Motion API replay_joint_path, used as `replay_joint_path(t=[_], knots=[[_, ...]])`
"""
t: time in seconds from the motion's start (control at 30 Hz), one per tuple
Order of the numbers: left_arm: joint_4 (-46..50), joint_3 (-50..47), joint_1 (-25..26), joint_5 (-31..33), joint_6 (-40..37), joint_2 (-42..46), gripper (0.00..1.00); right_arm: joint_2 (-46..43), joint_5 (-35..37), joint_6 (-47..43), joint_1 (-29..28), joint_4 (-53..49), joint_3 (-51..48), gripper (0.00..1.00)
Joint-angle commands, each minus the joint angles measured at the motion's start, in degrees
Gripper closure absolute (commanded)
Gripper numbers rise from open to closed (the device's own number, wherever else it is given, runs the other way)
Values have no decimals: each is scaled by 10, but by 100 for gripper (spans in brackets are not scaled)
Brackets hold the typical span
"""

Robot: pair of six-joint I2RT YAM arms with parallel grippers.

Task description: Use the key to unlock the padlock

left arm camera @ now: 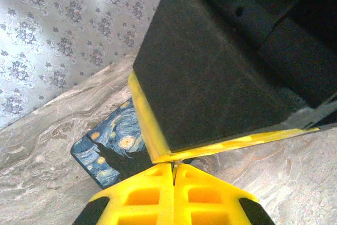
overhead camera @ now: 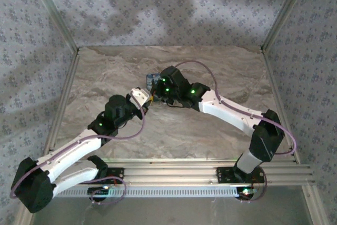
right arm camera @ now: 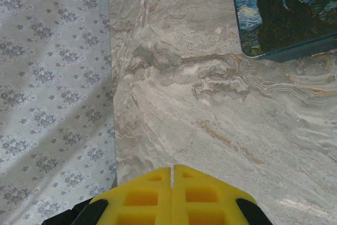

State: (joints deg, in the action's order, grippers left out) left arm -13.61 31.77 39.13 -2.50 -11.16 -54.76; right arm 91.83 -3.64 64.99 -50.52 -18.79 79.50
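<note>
My left gripper (left arm camera: 174, 166) (overhead camera: 147, 98) is shut, with a thin brassy sliver, apparently the key (left arm camera: 179, 162), pinched at its yellow fingertips. Those tips press against the corner of my right gripper's black, yellow-edged finger (left arm camera: 210, 82), which hides most of what lies ahead. My right gripper (right arm camera: 172, 169) (overhead camera: 158, 87) is also shut, with nothing visible between its fingers, well above the marble table (right arm camera: 210, 109). The blue starry-night box (left arm camera: 113, 148) (right arm camera: 284, 14) (overhead camera: 152, 80) lies flat just beyond both grippers. The padlock is hidden.
Patterned fabric walls (right arm camera: 52, 77) enclose the marble table, and one wall edge runs close on the left in the right wrist view. Both arms meet near the table's middle (overhead camera: 158, 93). Open marble lies to the left (overhead camera: 95, 77) and right (overhead camera: 237, 72).
</note>
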Motion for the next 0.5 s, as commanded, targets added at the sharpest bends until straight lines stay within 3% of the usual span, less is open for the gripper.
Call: replay_joint_path(t=[0.0,0.03,0.17,0.27,0.37,0.47], knots=[[17,5,7,-6,-11,11,100,1,0,-67,-1,-7,27,100],[26,8,6,-7,-7,11,100,0,3,-85,0,-11,31,100],[59,16,3,-38,22,29,67,-7,4,-188,2,-28,50,100],[105,30,-17,-95,60,47,52,-27,-10,-269,10,-15,39,100],[147,49,-73,-192,121,67,46,-46,-95,-366,44,-12,32,100],[161,70,-151,-328,198,71,44,-58,-209,-464,85,-20,42,100]])
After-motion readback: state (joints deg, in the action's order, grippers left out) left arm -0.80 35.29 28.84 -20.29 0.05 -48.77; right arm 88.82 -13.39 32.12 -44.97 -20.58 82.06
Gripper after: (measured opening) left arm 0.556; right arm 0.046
